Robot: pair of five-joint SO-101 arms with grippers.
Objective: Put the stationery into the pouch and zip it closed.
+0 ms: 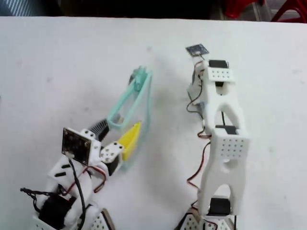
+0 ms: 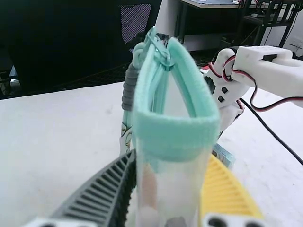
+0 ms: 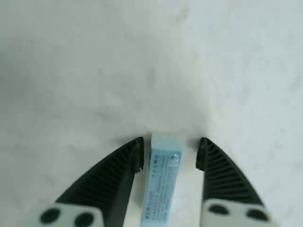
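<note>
From my station I judged the job to be partway through. The left end effector (image 2: 170, 163) was clenched on the pouch (image 2: 175, 132), holding it up on edge off the desk (image 1: 57, 72) with its teal mouth gaping. Through the clear wall I could make out a few pale things (image 2: 149, 189) low inside, though not what they were. The zip pull (image 2: 163, 56) sat at the far end of the mouth, so the zipping was all to come.

The right end effector (image 3: 169, 144) was spread astride a light blue stationery piece (image 3: 161, 184) lying flat on the desk, with a gap showing on each side, so nothing was gripped. By my reading that piece had yet to be picked up, carried over and dropped in before the zip.

For room, the pouch and the right arm (image 1: 223, 124) stood near each other with a strip of bare desk between them. Wide bare desk lay to the far left and right. The desk's far edge ran beyond the right arm's tip, with some surface to spare.
</note>
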